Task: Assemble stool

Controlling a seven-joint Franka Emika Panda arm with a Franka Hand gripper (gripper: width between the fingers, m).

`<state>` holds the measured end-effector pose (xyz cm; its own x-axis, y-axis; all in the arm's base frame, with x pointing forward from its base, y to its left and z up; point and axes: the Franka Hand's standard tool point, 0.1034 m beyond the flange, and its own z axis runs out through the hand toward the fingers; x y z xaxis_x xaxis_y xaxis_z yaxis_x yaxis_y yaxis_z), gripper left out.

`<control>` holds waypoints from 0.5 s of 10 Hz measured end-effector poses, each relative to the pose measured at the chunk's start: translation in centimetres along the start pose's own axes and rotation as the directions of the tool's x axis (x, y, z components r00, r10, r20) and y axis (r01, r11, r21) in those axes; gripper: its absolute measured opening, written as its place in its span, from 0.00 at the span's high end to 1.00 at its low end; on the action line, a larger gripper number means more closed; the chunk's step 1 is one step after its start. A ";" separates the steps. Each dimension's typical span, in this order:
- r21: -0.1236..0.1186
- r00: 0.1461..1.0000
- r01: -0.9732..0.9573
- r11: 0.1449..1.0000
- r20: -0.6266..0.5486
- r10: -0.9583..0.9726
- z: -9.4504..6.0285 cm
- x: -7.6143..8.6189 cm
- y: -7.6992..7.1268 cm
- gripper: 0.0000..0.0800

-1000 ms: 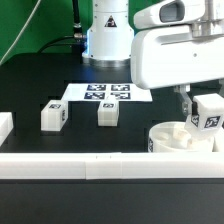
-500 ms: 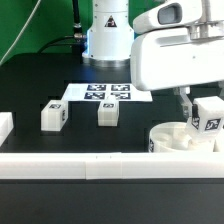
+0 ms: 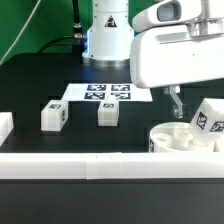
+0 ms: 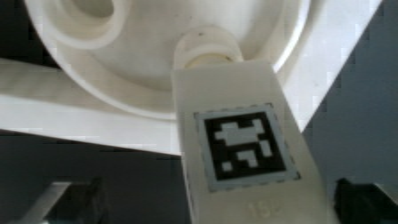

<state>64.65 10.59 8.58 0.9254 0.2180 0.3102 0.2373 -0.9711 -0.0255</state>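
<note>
Here's the arm, a glossy white column with a small dark logo, a black cable beside it, and up front a boxy white wrist housing with a rounded grey cap, one slim grey finger beneath

Light was bright and even, seemingly from overhead; the black tabletop showed a dull sheen and only faint shadows. Exterior view was low-res and soft. Wrist view was blurrier, the white leg a dull grey-beige, the fingers just dark smears.
</note>
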 end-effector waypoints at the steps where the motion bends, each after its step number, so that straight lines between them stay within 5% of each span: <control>1: 0.000 1.000 0.000 1.000 -0.002 0.000 -0.1 0.1 0.0 0.19; 5: 0.002 1.000 0.003 1.000 0.026 -0.003 -2.0 0.7 0.1 0.19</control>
<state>64.75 10.42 10.69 0.9321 0.2235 0.2850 0.2406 -0.9703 -0.0260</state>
